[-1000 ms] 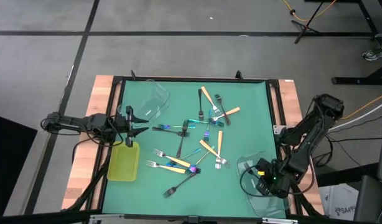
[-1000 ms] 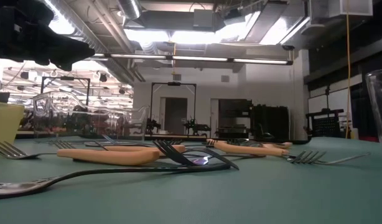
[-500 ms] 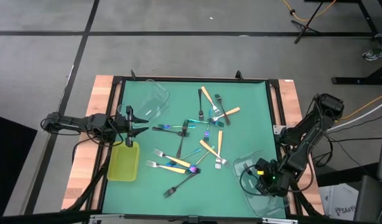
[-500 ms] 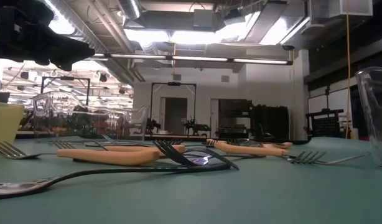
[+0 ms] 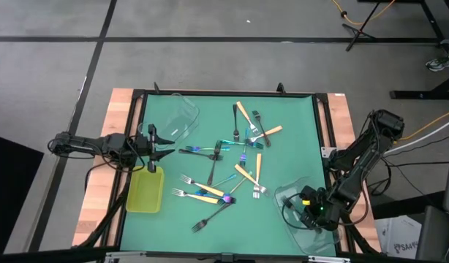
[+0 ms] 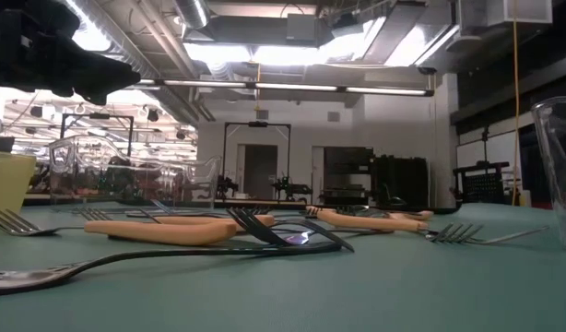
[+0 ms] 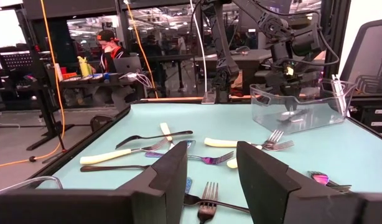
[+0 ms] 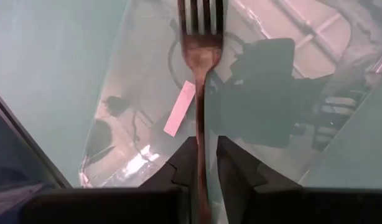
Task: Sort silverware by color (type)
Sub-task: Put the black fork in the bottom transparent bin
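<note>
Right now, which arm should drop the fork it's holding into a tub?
Right. Its pincer is slightly open around a fork directly over the clear tub. The left pincer is open, holding nothing, beside the yellow tray.

Bright ceiling lights [image 6: 265,46] flare white in the low view; the fork [image 8: 200,56] ahead of the right gripper [image 8: 200,163] blurs over glare-streaked plastic.

No readable text, labels, brands or numbers in any view, except on one box. Pale sticker [image 8: 179,107] on the base of the clear tub [image 8: 141,74] shows no legible print. Box [image 5: 406,235] on the floor past the table's right edge has large dark letters, "SA" among them. Screens and gear in the room beyond the table show nothing legible.
</note>
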Controlling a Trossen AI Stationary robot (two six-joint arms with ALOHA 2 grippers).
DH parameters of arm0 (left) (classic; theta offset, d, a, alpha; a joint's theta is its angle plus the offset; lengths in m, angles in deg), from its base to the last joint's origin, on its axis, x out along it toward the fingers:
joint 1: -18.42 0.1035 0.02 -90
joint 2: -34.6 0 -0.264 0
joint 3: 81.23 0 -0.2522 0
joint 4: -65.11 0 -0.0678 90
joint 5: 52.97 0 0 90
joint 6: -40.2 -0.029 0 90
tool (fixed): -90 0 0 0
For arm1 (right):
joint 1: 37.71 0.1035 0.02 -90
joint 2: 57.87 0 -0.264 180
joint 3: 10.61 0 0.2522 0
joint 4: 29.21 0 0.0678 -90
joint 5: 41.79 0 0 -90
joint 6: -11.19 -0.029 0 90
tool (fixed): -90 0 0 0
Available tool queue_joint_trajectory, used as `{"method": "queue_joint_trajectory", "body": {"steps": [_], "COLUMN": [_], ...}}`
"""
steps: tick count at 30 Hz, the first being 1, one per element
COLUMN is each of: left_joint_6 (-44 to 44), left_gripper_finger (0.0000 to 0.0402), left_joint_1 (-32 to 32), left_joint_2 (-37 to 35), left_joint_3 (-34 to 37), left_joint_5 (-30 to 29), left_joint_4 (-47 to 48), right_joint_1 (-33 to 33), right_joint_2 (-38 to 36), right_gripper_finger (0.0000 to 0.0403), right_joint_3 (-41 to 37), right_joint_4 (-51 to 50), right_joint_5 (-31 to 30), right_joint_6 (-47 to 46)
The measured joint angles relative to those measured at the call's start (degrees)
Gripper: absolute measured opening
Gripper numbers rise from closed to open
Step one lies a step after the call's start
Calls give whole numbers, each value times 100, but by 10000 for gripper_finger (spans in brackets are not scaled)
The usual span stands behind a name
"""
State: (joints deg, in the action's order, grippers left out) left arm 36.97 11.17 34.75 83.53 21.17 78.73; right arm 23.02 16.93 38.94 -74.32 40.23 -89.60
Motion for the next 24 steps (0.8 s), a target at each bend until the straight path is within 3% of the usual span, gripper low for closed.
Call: {"method": "queue_joint_trajectory", "body": {"steps": [24], "left_joint_6": [-1], "left_gripper_finger": [133], "left_joint_1": [-2], "left_joint_2": [2], "left_joint_3": [2], "left_joint_5": [-7], "left_joint_4": [-2], "right_joint_1": [0], "right_joint_2": [-177], "right_gripper_finger": [44], "right_joint_3": [-31], "right_joint_4": [-21], "right_joint_5": [19], "right_joint_6": [35]}}
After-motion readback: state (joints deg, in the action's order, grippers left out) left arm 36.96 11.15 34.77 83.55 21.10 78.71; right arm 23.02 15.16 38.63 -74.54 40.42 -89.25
